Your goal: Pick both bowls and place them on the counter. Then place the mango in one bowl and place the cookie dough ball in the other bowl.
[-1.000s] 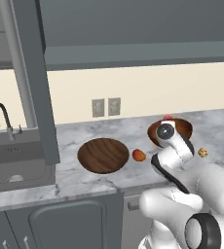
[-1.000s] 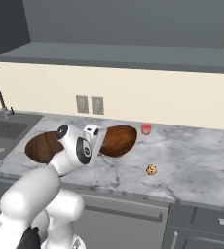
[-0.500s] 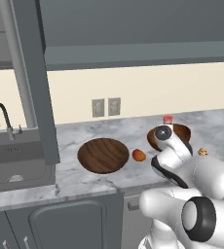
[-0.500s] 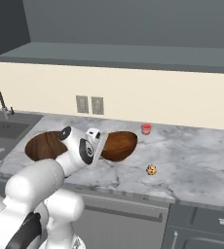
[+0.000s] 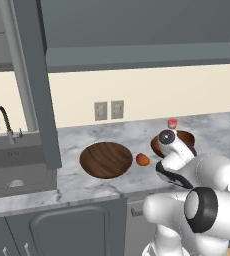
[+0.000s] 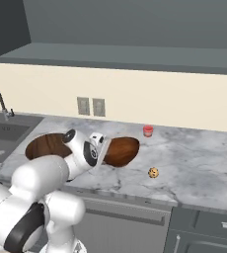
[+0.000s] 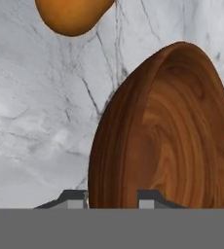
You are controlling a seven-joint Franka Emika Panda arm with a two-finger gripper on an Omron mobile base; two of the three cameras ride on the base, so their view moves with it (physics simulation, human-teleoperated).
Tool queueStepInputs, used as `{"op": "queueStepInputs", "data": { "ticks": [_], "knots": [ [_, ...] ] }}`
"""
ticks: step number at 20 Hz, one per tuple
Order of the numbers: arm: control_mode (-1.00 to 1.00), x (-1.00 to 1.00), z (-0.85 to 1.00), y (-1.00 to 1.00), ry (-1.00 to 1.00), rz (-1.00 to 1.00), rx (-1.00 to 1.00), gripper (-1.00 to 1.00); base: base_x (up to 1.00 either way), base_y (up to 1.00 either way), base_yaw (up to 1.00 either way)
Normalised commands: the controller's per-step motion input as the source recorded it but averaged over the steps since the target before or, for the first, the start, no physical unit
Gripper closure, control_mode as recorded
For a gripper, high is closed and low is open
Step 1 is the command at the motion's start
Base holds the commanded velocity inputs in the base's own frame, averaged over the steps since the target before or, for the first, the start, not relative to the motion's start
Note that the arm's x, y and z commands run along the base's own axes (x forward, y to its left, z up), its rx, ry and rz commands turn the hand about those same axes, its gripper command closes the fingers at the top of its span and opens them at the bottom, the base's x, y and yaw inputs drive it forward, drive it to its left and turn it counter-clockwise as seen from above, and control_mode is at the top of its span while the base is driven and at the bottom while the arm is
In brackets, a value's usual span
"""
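Reaching low over the counter (image 6: 194,163), the gripper (image 7: 112,197) clamps the reddish-brown bowl (image 7: 167,131) by its rim.

The left base view looked forward and down from behind the arm's left side, taking in the grey-veined marble countertop (image 5: 87,187) from a steel sink (image 5: 17,165) across to the wide dark brown wooden bowl (image 5: 106,159). The right base view faced the same countertop (image 6: 199,168) from behind the arm's right side, sharing that bowl (image 6: 47,146) and the sink (image 6: 7,129). The hand view sat very close above the deeper reddish-brown wooden bowl (image 7: 167,131), beside an orange-red oval mango (image 7: 72,15).
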Motion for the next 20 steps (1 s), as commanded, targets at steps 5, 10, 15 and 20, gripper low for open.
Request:
{"op": "queueStepInputs", "data": {
  "ticks": [5, 10, 15, 20],
  "knots": [
    [-1.0, 0.02, -0.28, 0.0, 0.07, 0.0, 0.0, 1.0, 0.0, 0.0, 0.0],
    [-1.0, 0.0, -0.31, 0.0, 0.07, 0.0, 0.0, 1.0, 0.0, 0.0, 0.0],
    [-1.0, 0.0, -0.37, 0.0, 0.09, 0.0, 0.0, -1.0, 0.0, 0.0, 0.0],
    [-1.0, 0.0, -0.05, 0.0, 0.0, 0.0, 0.01, -1.0, 0.0, 0.0, 0.0]
  ]
}}
